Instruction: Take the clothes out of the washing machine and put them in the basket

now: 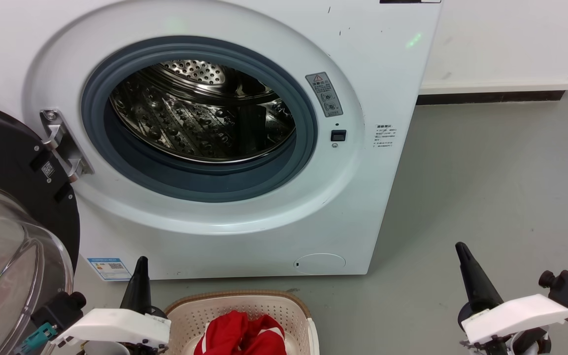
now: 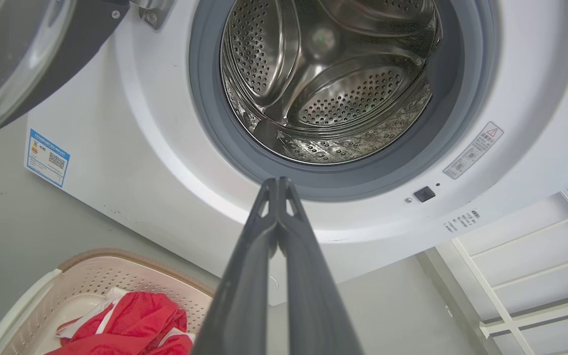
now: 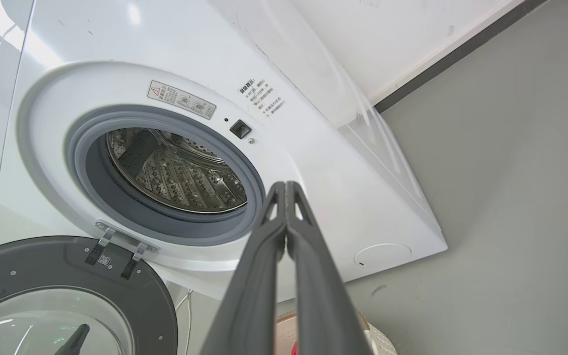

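The white washing machine (image 1: 244,217) stands with its black-framed glass door (image 1: 13,231) swung open to the left. Its steel drum (image 1: 200,113) shows only bare perforated metal. Red clothes (image 1: 244,335) with white stripes lie in the cream basket (image 1: 284,303) on the floor in front of the machine. My left gripper (image 1: 141,261) is shut, pointing up just left of the basket with nothing in it. Off to the right over the floor, my right gripper (image 1: 461,249) is shut too. In the left wrist view the clothes (image 2: 131,320) sit in the basket (image 2: 86,271) beside my closed fingers (image 2: 264,236).
Grey floor (image 1: 500,197) extends to the right of the machine, up to a white wall with a dark baseboard (image 1: 490,96). A white rack (image 2: 525,291) appears at the right in the left wrist view. The open door juts out on the left near my left arm.
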